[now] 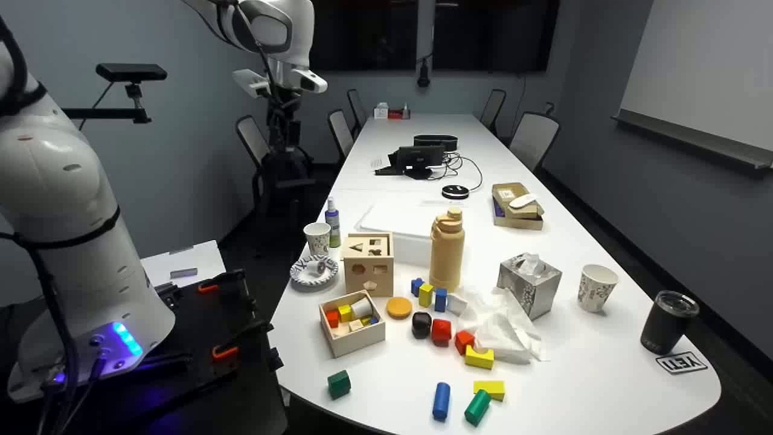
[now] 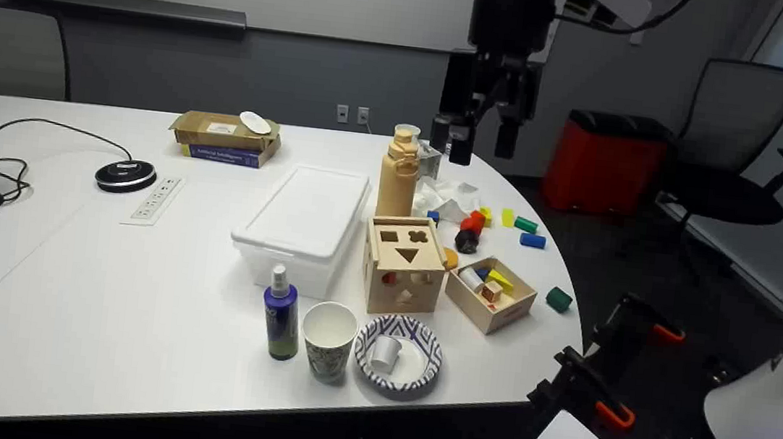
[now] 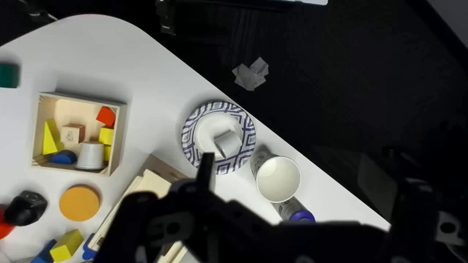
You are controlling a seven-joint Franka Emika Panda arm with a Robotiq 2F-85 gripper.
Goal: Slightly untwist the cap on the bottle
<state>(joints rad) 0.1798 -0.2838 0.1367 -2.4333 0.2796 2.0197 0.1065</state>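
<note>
The tan bottle [image 1: 447, 257] stands upright near the rounded end of the counter [image 1: 580, 386], in from the long edges, cap [image 1: 454, 213] on top. Well apart, the dark tool [image 2: 484, 151] reads poorly from here, but its jaws look wide apart, holding nothing.

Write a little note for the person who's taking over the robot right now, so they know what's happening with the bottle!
Gripper: the gripper is open, holds nothing, and hangs in the air away from the bottle.
Things: the bottle stands upright on the white table, near the wooden shape box. The cap is on top of it.
Done: the cap is on; the pictures can't show whether it is a bit loose.
Left: probably bring the gripper over the cap, grip it and turn it slightly. Nothing holds the bottle, so it might spin too.
</note>
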